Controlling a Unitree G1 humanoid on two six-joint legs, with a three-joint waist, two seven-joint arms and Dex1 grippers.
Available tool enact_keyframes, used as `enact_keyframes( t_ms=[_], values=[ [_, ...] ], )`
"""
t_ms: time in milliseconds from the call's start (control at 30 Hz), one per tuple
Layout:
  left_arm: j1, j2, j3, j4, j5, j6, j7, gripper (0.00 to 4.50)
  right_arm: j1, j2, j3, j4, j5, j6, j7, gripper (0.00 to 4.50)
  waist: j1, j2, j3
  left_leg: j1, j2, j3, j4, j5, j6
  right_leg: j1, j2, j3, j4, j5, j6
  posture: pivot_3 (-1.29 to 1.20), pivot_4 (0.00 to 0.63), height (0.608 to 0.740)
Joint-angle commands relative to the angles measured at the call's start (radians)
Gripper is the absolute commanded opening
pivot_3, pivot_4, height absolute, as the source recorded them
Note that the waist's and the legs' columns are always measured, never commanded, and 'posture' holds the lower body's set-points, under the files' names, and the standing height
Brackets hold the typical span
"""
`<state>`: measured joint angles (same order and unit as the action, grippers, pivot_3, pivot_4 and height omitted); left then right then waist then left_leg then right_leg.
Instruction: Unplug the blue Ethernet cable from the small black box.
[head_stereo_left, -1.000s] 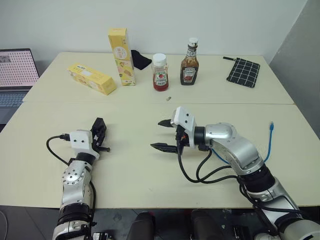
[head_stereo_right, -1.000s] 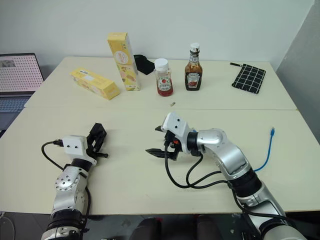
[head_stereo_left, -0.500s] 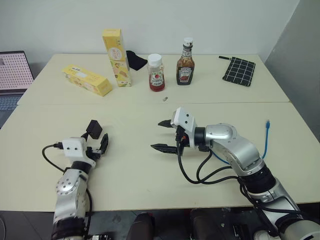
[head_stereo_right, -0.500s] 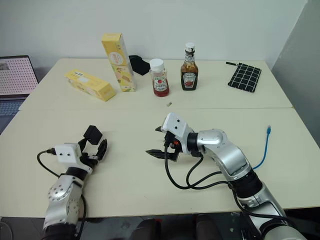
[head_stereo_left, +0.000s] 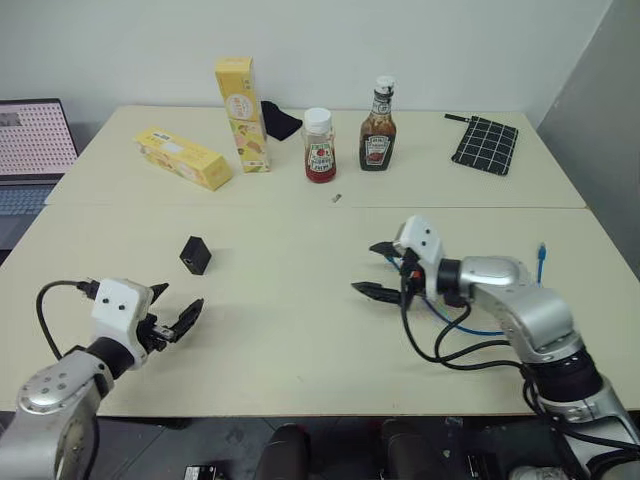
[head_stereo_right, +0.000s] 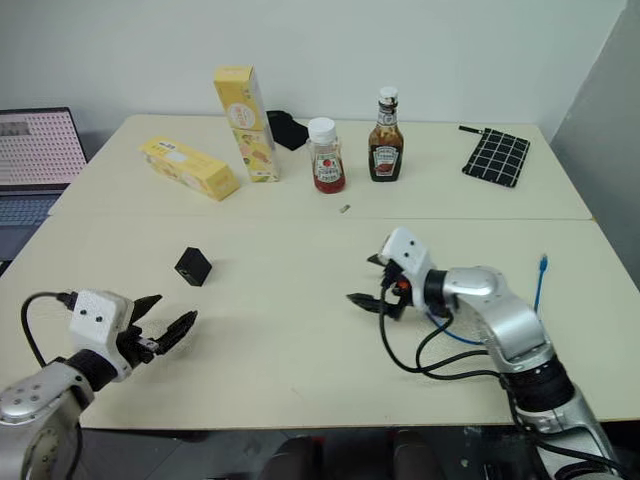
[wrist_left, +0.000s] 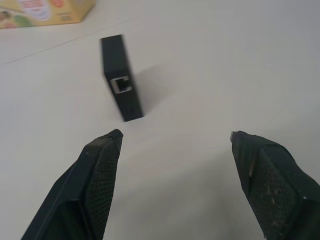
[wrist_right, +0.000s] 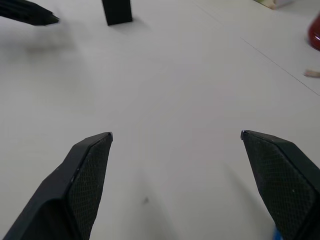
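Black box (head_stereo_left: 194, 255) alone on table (head_stereo_left: 290, 330) | left end effector (head_stereo_left: 172, 317) spread, empty | right end effector (head_stereo_left: 378, 268) spread, empty

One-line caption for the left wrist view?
Open left pincer facing the small black box, its port empty, standing on the table.

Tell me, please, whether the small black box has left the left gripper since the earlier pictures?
Yes. The small black box now rests on the table, nearer the lying yellow carton, while the open left gripper has pulled back toward the table's near edge.
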<state>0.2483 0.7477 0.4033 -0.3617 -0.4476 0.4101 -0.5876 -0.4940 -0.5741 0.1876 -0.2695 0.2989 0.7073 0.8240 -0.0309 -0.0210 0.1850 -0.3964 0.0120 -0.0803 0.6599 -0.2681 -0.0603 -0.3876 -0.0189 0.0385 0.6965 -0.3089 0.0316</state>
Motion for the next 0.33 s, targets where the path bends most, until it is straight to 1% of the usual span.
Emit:
enact_keyframes(
  t_ms=[33, 67, 200, 333],
  values=[
    [-0.013, 0.085, 0.068, -0.019, -0.044, 0.038, -0.102, 3.70, 0.007, -0.067, -0.076, -0.033, 0.040, 0.013, 0.040, 4.35, -0.002, 0.000, 0.000, 0.000, 0.000, 0.000, 0.000, 0.000, 0.000, 0.000, 0.000, 0.000, 0.000, 0.000, 0.000, 0.00, 0.150, 0.740],
    [-0.023, 0.109, 0.080, -0.010, -0.054, 0.049, -0.130, 3.70, 0.010, -0.088, -0.090, -0.031, 0.044, 0.017, 0.051, 4.35, -0.002, 0.000, 0.000, 0.000, 0.000, 0.000, 0.000, 0.000, 0.000, 0.000, 0.000, 0.000, 0.000, 0.000, 0.000, 0.00, 0.150, 0.740],
    [-0.058, 0.151, 0.114, 0.014, -0.104, 0.088, -0.197, 3.70, 0.015, -0.134, -0.112, -0.024, 0.057, 0.020, 0.062, 4.35, -0.002, 0.001, 0.001, 0.000, 0.000, 0.001, 0.000, 0.000, 0.000, -0.001, 0.000, 0.000, 0.000, 0.000, -0.001, 0.00, 0.150, 0.740],
    [-0.062, 0.154, 0.127, 0.006, -0.125, 0.097, -0.243, 3.70, 0.008, -0.136, -0.131, -0.010, 0.065, 0.029, 0.050, 4.35, -0.004, 0.001, 0.001, 0.000, 0.001, 0.002, 0.000, 0.000, 0.000, -0.001, 0.000, 0.001, 0.000, 0.000, -0.001, 0.00, 0.150, 0.740]
  ],
)
